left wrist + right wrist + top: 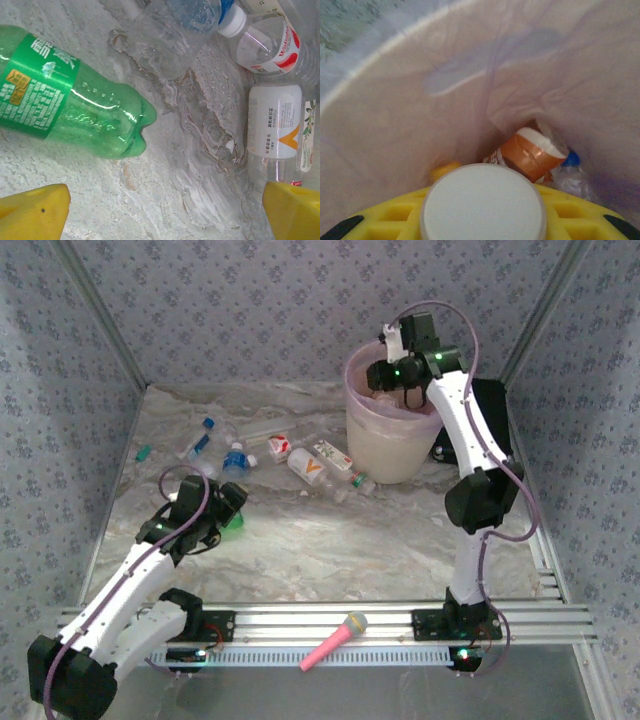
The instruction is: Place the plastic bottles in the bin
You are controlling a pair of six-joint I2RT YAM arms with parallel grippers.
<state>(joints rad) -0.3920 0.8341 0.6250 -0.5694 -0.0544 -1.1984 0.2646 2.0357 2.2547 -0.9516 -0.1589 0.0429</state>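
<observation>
The bottle you are carrying, a white-ended bottle (482,200), sits clamped in your right pincer (482,234) right above the open bin (385,455), with the pink liner (470,75) all around it. Down at the bottom of the bin lie an orange-labelled bottle (532,152) and, just beside it, a clear bottle with a blue cap (570,172). The other bottles lie on the counter (330,540) to the left of the bin: a white bottle with an orange mark (275,125), a clear bottle with a red label and white cap (265,42) touching it, and a clear crumpled bottle (175,40) next to those. Nearer your left arm lies a green bottle (75,95) on its side, its base toward the cluster. Your left pincer (162,215) hangs low over the counter just beside that green bottle, its yellow fingers (30,212) wide apart and holding nothing. A pink toy microphone (335,640) rests on the rail at the near edge, between the two arm bases.
</observation>
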